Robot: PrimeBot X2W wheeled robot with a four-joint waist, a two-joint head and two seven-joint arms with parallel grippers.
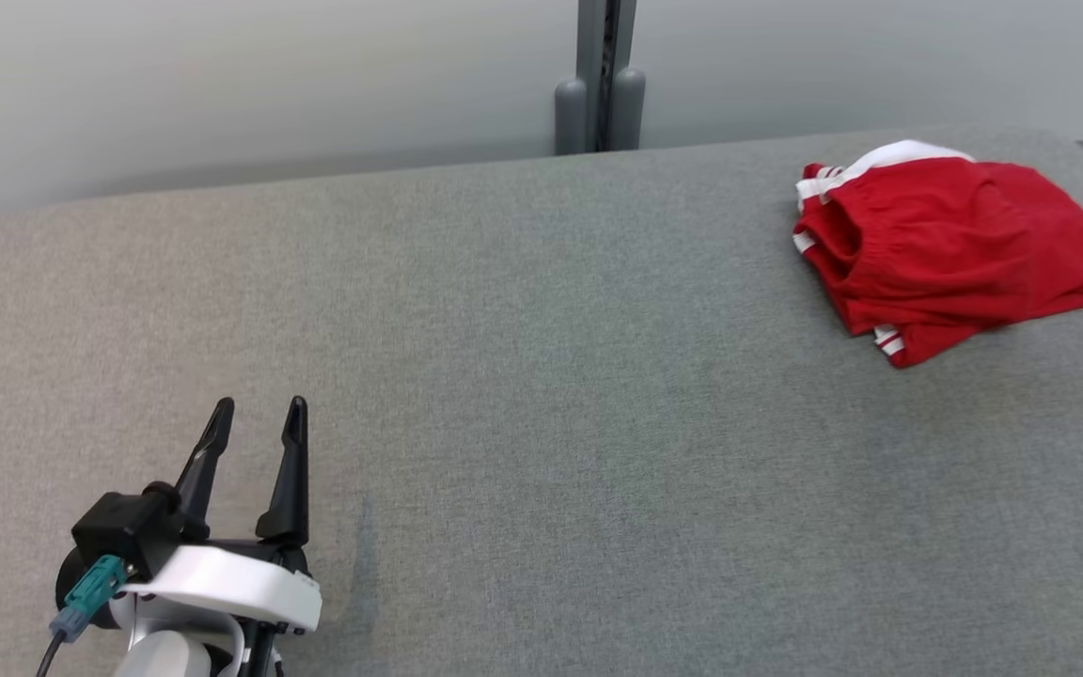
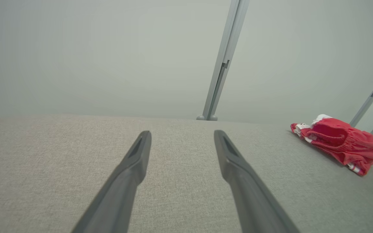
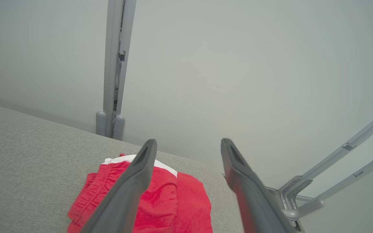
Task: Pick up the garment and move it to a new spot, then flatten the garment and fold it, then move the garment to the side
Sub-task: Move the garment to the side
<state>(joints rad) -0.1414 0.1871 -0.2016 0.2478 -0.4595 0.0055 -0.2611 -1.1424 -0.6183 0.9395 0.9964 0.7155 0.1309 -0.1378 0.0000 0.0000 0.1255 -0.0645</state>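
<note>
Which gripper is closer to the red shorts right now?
The right gripper: it hangs open right by the red shorts at the far right. The left gripper sits open at the near left, well apart from them.

The garment (image 1: 950,240) is a pair of red shorts with white trim (a broad white band along its far edge, thin white stripes at its left side and near corner). It is folded into a compact, slightly rumpled bundle with the gathered red waistband showing on top. It lies flat on the grey fabric surface (image 1: 541,376), close to that surface's far right corner.
</note>
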